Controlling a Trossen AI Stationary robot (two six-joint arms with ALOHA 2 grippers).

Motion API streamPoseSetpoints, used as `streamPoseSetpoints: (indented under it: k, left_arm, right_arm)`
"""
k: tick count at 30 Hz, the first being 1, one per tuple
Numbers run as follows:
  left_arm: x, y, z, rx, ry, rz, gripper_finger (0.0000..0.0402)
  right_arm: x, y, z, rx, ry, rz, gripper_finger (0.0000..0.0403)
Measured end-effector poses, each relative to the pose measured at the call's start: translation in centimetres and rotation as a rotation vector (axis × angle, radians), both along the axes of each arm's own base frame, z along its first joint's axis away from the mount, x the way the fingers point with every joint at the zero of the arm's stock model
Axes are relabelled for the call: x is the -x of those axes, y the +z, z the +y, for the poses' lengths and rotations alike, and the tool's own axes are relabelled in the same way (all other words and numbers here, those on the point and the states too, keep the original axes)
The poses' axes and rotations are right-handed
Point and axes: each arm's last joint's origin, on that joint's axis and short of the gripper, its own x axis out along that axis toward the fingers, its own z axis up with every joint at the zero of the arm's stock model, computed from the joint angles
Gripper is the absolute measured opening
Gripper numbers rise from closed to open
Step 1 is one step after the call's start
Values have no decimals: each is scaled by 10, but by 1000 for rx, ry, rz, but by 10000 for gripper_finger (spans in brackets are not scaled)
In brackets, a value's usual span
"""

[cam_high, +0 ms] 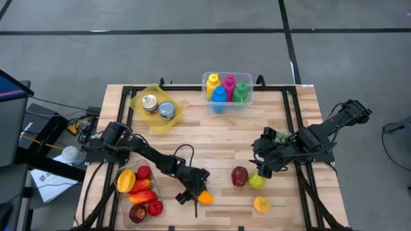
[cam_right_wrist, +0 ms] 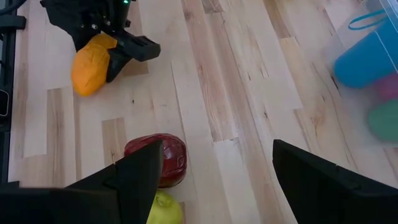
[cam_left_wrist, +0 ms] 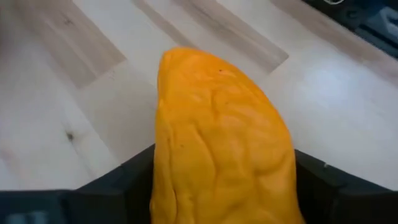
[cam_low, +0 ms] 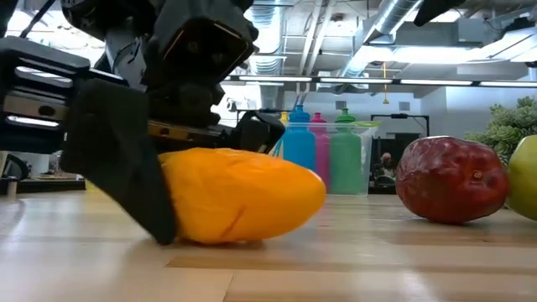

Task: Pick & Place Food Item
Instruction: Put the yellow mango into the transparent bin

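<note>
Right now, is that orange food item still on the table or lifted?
On the table: the orange food item rests on the wood, with the left gripper fingers either side of it.

Light wooden slat table (cam_high: 218, 138) in black frame. Directly on it: yellow tray (cam_high: 156, 110), clear tub (cam_high: 228, 92), clear bin (cam_high: 137, 190), orange fruit (cam_high: 205, 197), dark red fruit (cam_high: 239, 176), green fruit (cam_high: 256, 181), yellow fruit (cam_high: 261, 204).

From the low view, you lose the orange fruit's (cam_low: 243, 197) left end behind a dark finger (cam_low: 117, 159) of the left gripper (cam_left_wrist: 224, 186). The green fruit (cam_low: 524, 180) is cut off at the right edge. The labels of the cans (cam_high: 158, 106) are too small to read.
</note>
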Motion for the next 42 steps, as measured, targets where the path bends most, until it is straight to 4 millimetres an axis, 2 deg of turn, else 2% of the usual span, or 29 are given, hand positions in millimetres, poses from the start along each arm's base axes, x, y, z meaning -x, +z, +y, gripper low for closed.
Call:
streamPoseSetpoints:
  k: [4, 7, 10, 13, 17, 21, 25, 29, 34, 38, 42]
  left_arm:
    - [-2, 9, 1, -21, 45, -46, 223]
    - [-3, 25, 3, 18, 165, -81, 223]
    - [-2, 49, 6, 68, 314, -113, 240]
    - [6, 84, 11, 141, 427, -162, 247]
    - [29, 133, 22, 299, 572, -122, 236]
    - [67, 174, 31, 499, 715, 11, 232]
    - [109, 198, 29, 597, 707, 166, 247]
    - [147, 212, 26, 667, 749, 308, 254]
    - [183, 208, 19, 673, 881, 551, 244]
    - [202, 200, 11, 660, 1028, 731, 239]
    - [214, 196, 3, 682, 1157, 836, 244]
  right_arm:
    - [0, 0, 0, -1, -1, 0, 292]
    - [0, 0, 0, -2, -2, -1, 292]
    - [0, 0, 0, -2, -3, -1, 292]
    - [0, 0, 0, -2, -3, -2, 292]
    - [0, 0, 0, -2, -4, -2, 292]
    - [0, 0, 0, -2, -4, -2, 292]
    - [0, 0, 0, -2, -4, -3, 292]
    - [0, 0, 0, -2, -4, -3, 292]
    - [0, 1, -1, 16, -17, -15, 292]
    - [0, 1, -1, 16, -17, -15, 292]
    - [-1, 1, -1, 16, -17, -16, 292]
